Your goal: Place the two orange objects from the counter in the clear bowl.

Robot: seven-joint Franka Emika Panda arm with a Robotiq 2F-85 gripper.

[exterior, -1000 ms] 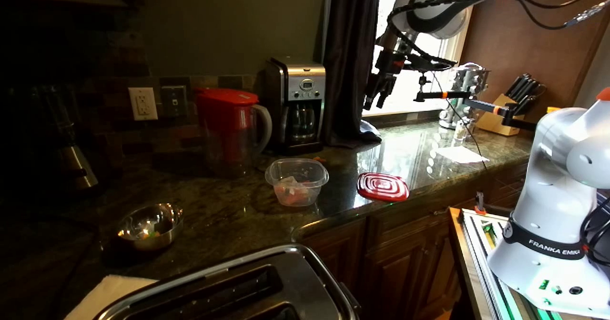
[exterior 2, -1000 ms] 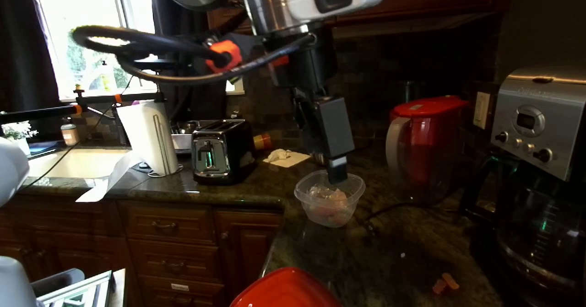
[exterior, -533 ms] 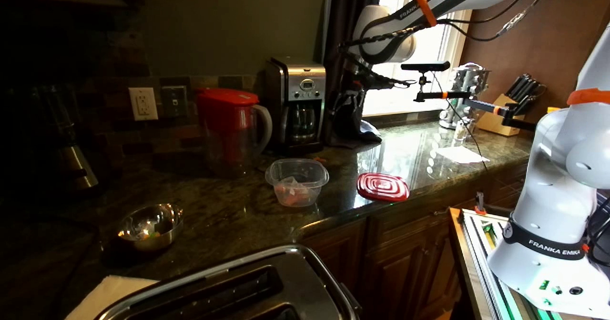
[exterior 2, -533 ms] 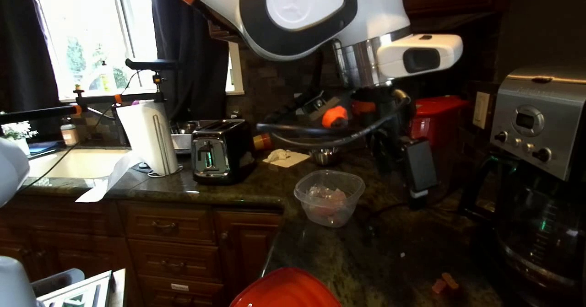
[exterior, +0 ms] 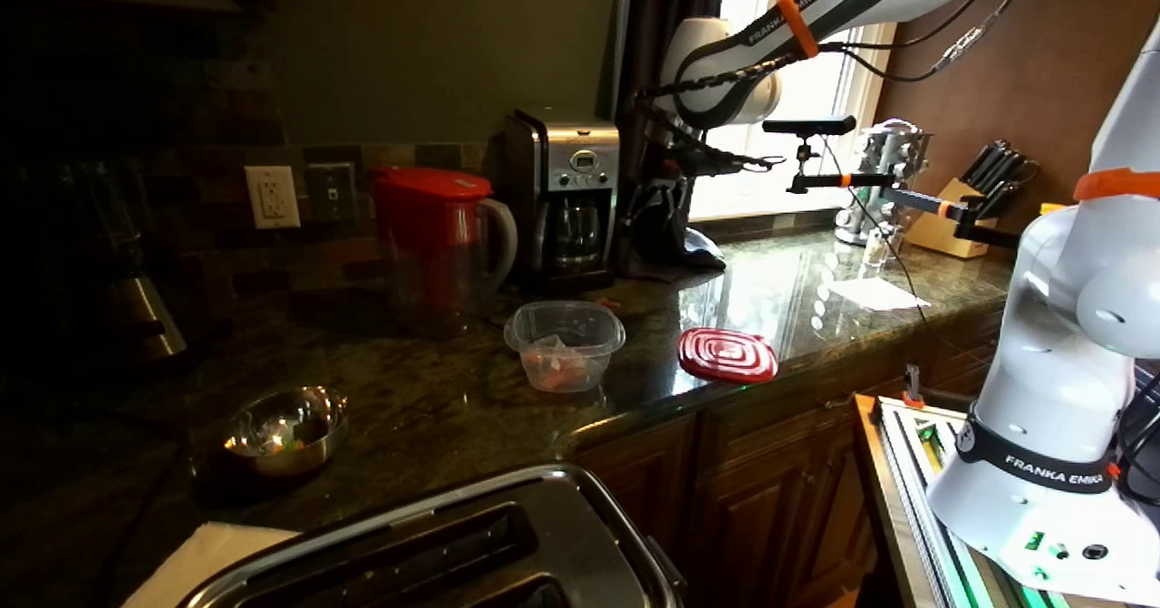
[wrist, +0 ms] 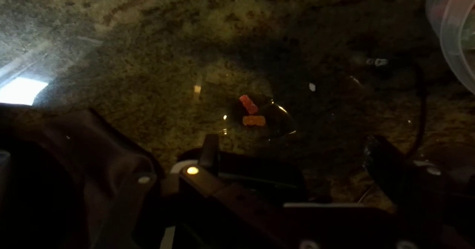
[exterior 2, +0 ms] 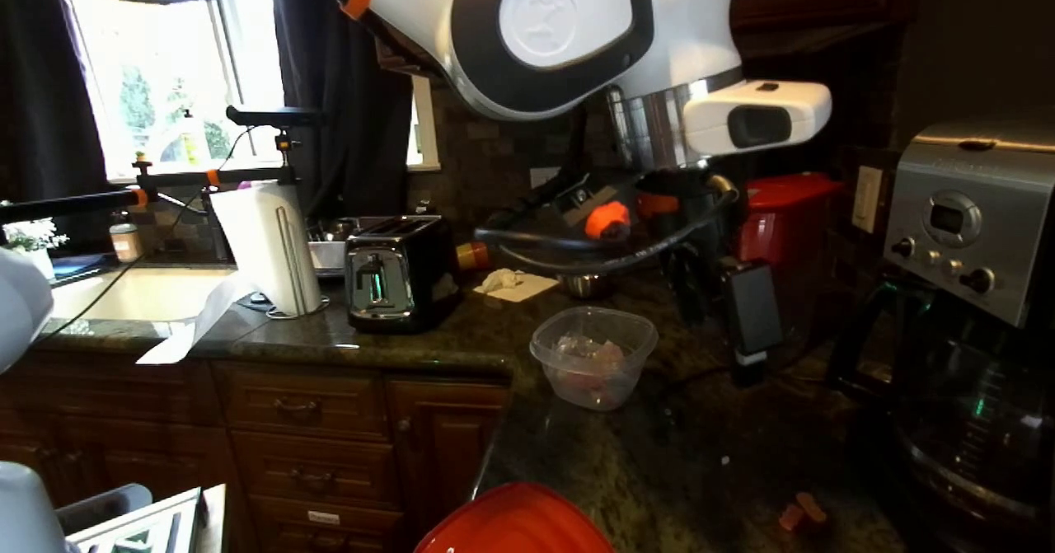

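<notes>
Fingers [wrist: 210, 152], spread with nothing between them, should straddle the orange piece [wrist: 254, 121] end to end, so closing avoids the redder piece [wrist: 248, 104] just beside it.

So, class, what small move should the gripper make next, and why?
Probably lower the open gripper a little toward the orange piece, shifting to centre it between the fingers. In the wrist view the spread fingers hold nothing, and this piece lies on the counter, appearing closer to one finger, with a reddish piece close beside it. Neither is in the clear bowl.
</notes>
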